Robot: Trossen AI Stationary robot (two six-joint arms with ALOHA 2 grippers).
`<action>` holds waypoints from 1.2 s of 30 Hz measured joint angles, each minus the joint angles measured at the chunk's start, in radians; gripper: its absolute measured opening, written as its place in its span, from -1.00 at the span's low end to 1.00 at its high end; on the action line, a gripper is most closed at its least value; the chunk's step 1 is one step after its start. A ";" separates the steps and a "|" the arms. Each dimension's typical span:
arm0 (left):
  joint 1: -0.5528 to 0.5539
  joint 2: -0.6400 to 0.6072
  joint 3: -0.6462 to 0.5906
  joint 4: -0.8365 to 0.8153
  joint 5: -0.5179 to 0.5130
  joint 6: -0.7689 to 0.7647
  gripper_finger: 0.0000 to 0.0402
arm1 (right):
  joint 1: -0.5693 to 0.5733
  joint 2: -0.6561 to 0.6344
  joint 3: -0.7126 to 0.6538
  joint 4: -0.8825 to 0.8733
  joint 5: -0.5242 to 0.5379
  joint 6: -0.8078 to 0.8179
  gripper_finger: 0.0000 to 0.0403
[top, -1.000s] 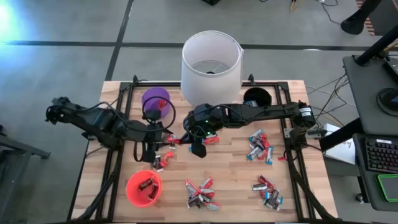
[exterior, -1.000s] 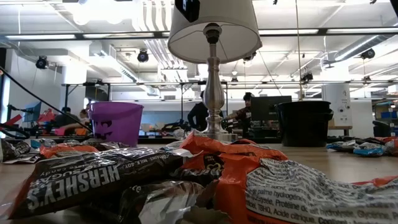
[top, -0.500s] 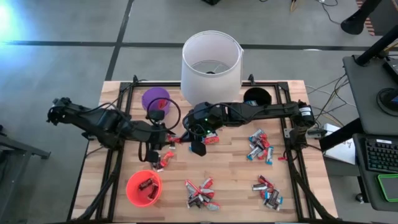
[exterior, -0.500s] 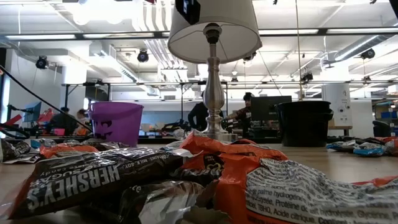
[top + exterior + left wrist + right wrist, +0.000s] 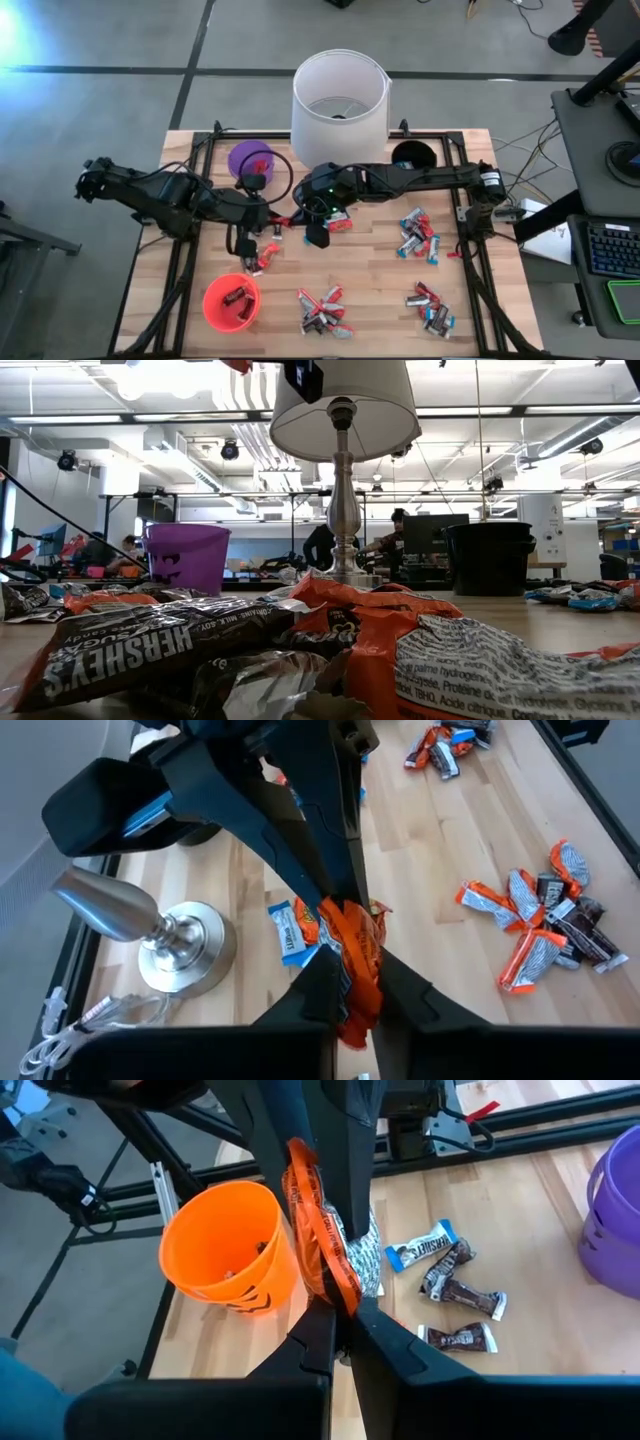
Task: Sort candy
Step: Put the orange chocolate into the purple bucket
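Two grippers meet over the middle of the table in the high view. My left gripper [image 5: 268,237] reaches in from the left edge and my right gripper [image 5: 316,228] comes across from the right edge, the two just beside each other. Loose candy [image 5: 322,310] lies in piles near the front edge and toward the right edge, with a few more pieces right under my left fingers. The red cup [image 5: 231,303] sits at the front-left corner, the purple cup [image 5: 249,160] toward the back left, the black cup [image 5: 412,156] at the back right, and the lamp [image 5: 338,96] stands at the back edge.

Low view: candy wrappers [image 5: 150,645] fill the foreground, a dark Hershey's bar among them, with the purple cup and the lamp stem behind. Part of a gripper shows at the top edge.

Left wrist view: my jaws are closed on an orange-red wrapped candy [image 5: 352,955], which runs lengthwise out between my fingers. The right gripper pinches its far end.

Right wrist view: my right jaws are closed on the same bar [image 5: 318,1240], its long axis pointing straight away from me. The orange-red cup [image 5: 226,1250] stands close beside it, but I judge my left arm the nearer one to carry it to the purple cup.
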 joint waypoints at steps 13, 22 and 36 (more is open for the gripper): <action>0.032 -0.037 0.000 -0.153 -0.035 -0.024 -1.00 | -0.003 -0.002 0.000 -0.004 -0.006 0.031 -0.55; 0.200 -0.071 0.000 -0.364 -0.102 -0.004 -1.00 | 0.005 -0.004 0.000 -0.115 -0.011 0.083 -0.34; 0.593 -0.140 0.000 -0.386 -0.102 0.229 -1.00 | 0.056 -0.010 0.001 -0.341 -0.003 0.157 -0.39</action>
